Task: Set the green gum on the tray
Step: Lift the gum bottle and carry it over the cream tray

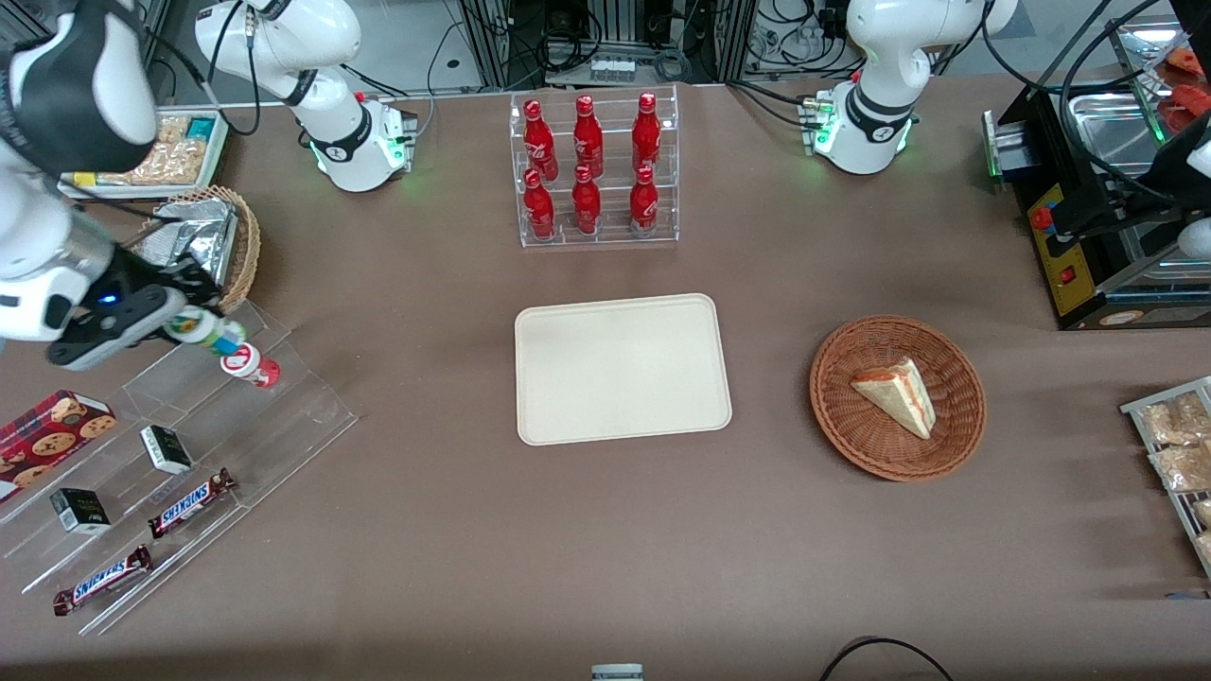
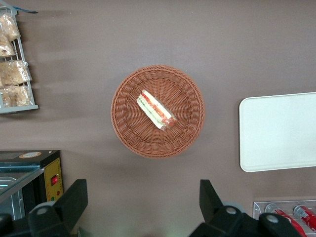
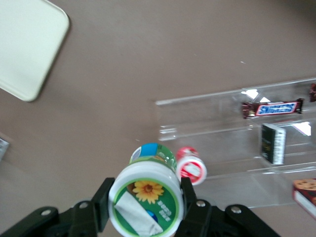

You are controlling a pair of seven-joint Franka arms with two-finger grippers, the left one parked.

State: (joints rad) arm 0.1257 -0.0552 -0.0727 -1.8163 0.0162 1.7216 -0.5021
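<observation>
The green gum (image 3: pixel 146 200) is a small bottle with a white lid, green sunflower label and blue-green body. My right gripper (image 3: pixel 145 202) is shut on its lid, one finger on each side. In the front view the gripper (image 1: pixel 180 317) holds the green gum (image 1: pixel 206 329) well above a clear acrylic stand (image 1: pixel 180 454), at the working arm's end of the table. The cream-beige tray (image 1: pixel 623 368) lies flat in the table's middle, bare; its corner shows in the right wrist view (image 3: pixel 29 47).
A like bottle with a red-marked lid (image 1: pixel 250 365) stands on the stand below the green gum. Snickers bars (image 1: pixel 191 502) and small black boxes (image 1: pixel 166 448) lie on lower steps, a cookie box on the top step. A wicker basket (image 1: pixel 897 397) holds a sandwich. A rack of red bottles (image 1: pixel 594 168) stands farther back.
</observation>
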